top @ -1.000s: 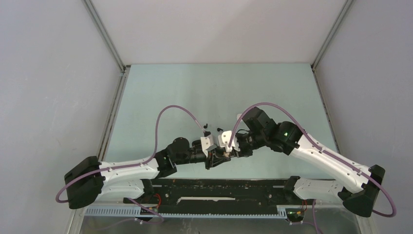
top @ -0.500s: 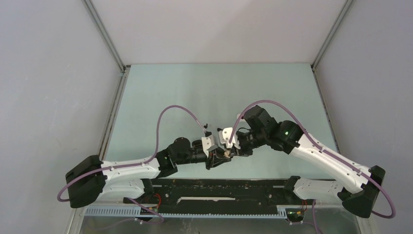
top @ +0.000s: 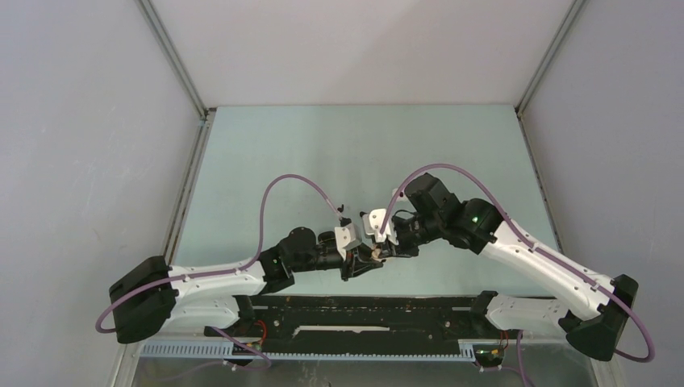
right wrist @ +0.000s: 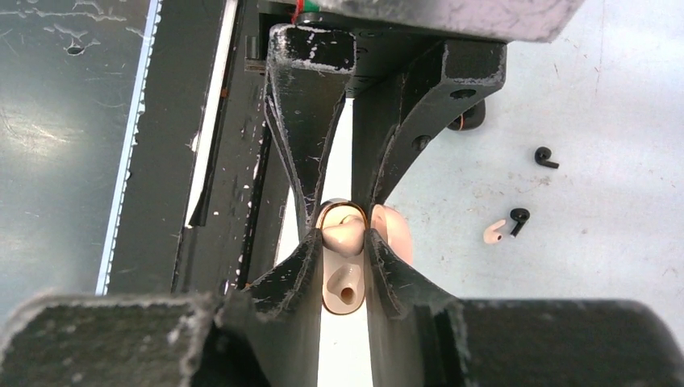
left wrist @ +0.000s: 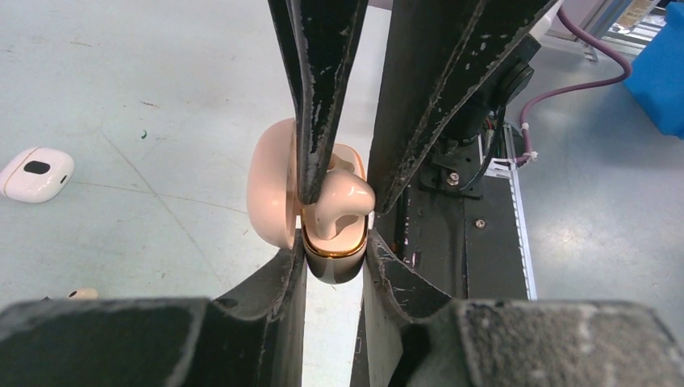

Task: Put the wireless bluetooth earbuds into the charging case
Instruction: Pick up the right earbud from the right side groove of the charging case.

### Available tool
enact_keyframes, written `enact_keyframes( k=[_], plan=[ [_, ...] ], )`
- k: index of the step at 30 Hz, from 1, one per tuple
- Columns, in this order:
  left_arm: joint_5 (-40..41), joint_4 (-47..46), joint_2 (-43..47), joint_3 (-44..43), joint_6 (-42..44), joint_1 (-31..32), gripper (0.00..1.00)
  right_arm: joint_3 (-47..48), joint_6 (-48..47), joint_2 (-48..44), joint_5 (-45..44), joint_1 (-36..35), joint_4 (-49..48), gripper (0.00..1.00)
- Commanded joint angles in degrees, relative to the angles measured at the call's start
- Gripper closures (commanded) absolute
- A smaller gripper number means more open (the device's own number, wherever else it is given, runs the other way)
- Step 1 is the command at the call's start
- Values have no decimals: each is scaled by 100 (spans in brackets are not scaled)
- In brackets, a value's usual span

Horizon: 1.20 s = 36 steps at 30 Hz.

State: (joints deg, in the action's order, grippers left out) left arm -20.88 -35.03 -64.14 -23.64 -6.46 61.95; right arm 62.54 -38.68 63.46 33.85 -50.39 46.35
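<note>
When viewed from the left wrist, clamped low between the fingers of the nearly closed left pincer (left wrist: 335, 250): beige charging case (left wrist: 335, 270), gold-rimmed, lid (left wrist: 270, 193) swung open to one side. Reaching in from the opposite side, right pincer (right wrist: 343, 236), drawn narrow and pinching a beige earbud (left wrist: 343, 205) at the case's mouth, upper part standing proud of the rim. Both close to the near edge of the table (top: 323, 145); lifted clear of it. Lying loose on the table: white case (left wrist: 36, 173), second beige earbud (right wrist: 494, 234) just beside a black earbud (right wrist: 519, 218), another black earbud (right wrist: 547, 157) a little apart.
</note>
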Motion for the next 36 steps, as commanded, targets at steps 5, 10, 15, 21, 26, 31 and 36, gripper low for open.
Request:
enact_keyframes(
  k=[5,10,15,21,26,31,36],
  plan=[
    [773,-323,4,-93,16,19,100,231,536,-221,-459,339,-644,96],
    [1374,-349,-141,-137,-40,38,100,232,829,-195,-762,551,-917,100],
    [1845,-382,-33,-48,42,62,100,230,935,-134,-1059,631,-994,100],
    [2153,-387,95,38,101,71,100,232,992,-64,-984,675,-955,100],
    [2366,-594,99,128,84,72,100,232,969,-55,-948,675,-911,100],
    [2328,-716,118,156,101,71,100,232,974,2,-961,678,-883,100],
    [2297,-831,157,221,119,77,100,232,982,80,-894,665,-866,100]
  ],
)
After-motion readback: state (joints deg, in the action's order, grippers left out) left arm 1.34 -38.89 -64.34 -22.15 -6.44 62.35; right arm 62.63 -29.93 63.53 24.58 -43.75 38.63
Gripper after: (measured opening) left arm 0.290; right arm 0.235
